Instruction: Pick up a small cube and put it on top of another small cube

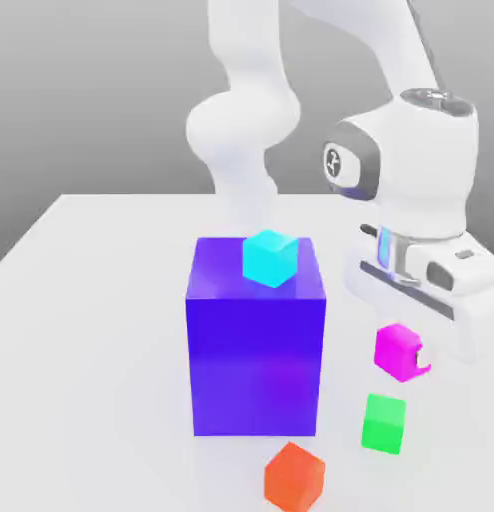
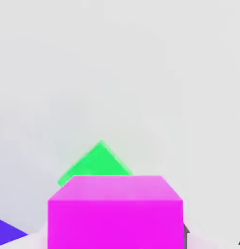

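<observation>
1. Jaws are clamping tight on the small bright magenta cube (image 1: 396, 351), gripper (image 1: 411, 355) carrying it in the air.
2. It's hanging just above the small green cube (image 1: 384, 423), beside the big blue-purple block (image 1: 256, 350).

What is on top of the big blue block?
A cyan cube sits on the blue block, nearer its front edge. The patch of top face under the cube is covered.

Simulated tabletop (image 1: 101, 260) (plain grey backdrop)
</observation>
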